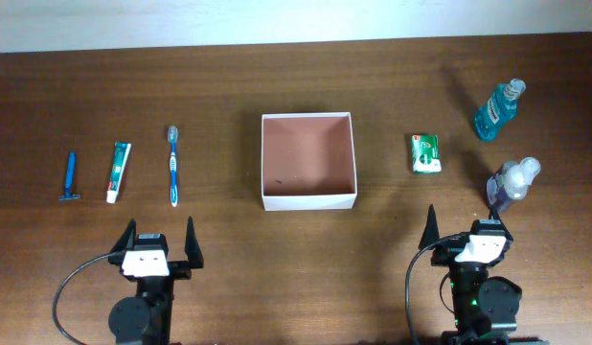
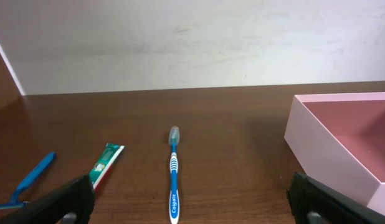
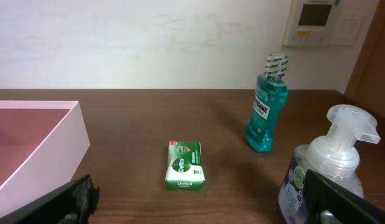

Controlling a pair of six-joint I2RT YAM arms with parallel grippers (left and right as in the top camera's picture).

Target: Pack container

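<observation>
At centre: container; toothbrush left, green packet right, both well apart.

Wrist-view edges cut off the container and the pump bottle.

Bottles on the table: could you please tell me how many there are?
2. The teal plastic mouthwash bottle stands at the far right; the purplish pump-top soap bottle stands beside it, nearer the robot.
</observation>
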